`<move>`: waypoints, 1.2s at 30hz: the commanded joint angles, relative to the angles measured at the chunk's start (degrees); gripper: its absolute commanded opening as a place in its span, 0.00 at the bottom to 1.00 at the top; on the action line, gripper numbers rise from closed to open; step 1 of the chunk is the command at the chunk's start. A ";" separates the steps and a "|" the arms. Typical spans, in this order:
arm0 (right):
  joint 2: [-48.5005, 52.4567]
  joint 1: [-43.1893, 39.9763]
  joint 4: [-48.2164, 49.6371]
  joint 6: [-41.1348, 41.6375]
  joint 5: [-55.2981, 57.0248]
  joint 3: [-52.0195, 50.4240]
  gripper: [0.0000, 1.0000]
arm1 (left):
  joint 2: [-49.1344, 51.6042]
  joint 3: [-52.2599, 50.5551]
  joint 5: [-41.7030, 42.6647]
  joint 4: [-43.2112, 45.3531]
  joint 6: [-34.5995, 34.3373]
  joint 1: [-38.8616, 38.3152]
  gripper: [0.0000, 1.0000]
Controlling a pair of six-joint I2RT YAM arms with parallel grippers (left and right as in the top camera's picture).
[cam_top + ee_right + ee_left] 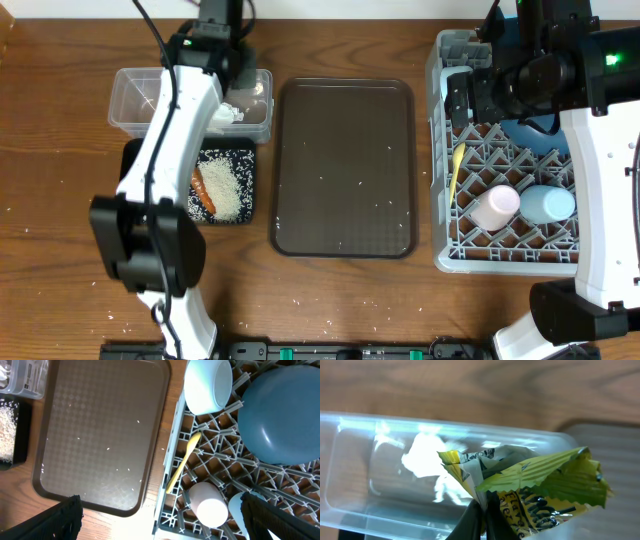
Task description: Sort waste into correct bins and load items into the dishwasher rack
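One yellow spoon (456, 172) lengthwise along rack (500, 263)

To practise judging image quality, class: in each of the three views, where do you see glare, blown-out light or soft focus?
Left wrist: streaks of glare along the rim of the clear tub, the wood behind it soft, the yellow-green wrapper fairly sharp. Right wrist: a blown-out bright patch beside the lower rim of the rack. Overhead: the table evenly lit, no strong glare.

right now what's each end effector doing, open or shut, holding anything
left end effector: closed on the yellow-green wrapper, over the clear tub
right end effector: open, holding nothing
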 commanded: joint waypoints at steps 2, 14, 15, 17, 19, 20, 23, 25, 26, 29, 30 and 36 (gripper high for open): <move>-0.35 -0.22 0.28 -0.28 0.35 0.11 0.99 | 5.29 -0.96 -1.92 -0.48 -1.46 3.28 0.15; -0.35 -0.22 0.33 -0.31 0.35 0.11 0.99 | -1.31 -0.31 -1.92 -1.70 -1.42 3.34 0.63; -0.37 -0.22 0.42 -0.33 0.42 0.11 0.97 | -3.02 -0.24 -1.92 -2.23 -1.42 3.34 0.65; -0.94 -0.22 1.18 -0.31 0.81 0.13 0.96 | -7.15 -0.13 -1.90 -4.04 -1.53 3.34 0.76; -2.54 -0.22 1.88 -0.28 0.79 0.42 0.95 | -11.65 -0.13 -1.90 -6.86 -3.02 3.34 0.83; -3.56 -0.22 2.10 -0.26 0.79 0.68 0.95 | -13.77 -0.13 -1.90 -8.59 -3.15 3.34 0.84; -8.17 -0.22 2.45 -0.26 0.79 1.20 0.98 | -19.80 -0.15 -1.92 -14.32 -3.13 3.34 0.88; -11.96 -0.24 2.14 -0.31 0.87 1.20 0.99 | -22.88 -0.15 -1.92 -16.63 -3.13 3.34 0.88; -13.53 -0.22 1.70 -0.28 1.42 1.20 0.99 | -24.20 -0.15 -1.92 -17.05 -3.13 3.34 0.89; -18.91 -0.22 -0.52 -0.26 2.51 1.20 0.99 | -27.32 -0.15 -1.92 -17.11 -3.13 3.34 0.90; -21.99 -0.22 -1.92 0.02 2.27 1.20 0.99 | -28.79 -0.15 -1.92 -17.14 -3.13 3.34 0.90; -30.03 -0.22 -2.71 2.95 -0.07 1.20 0.99 | -30.49 -0.15 -1.92 -17.14 -3.13 3.34 0.91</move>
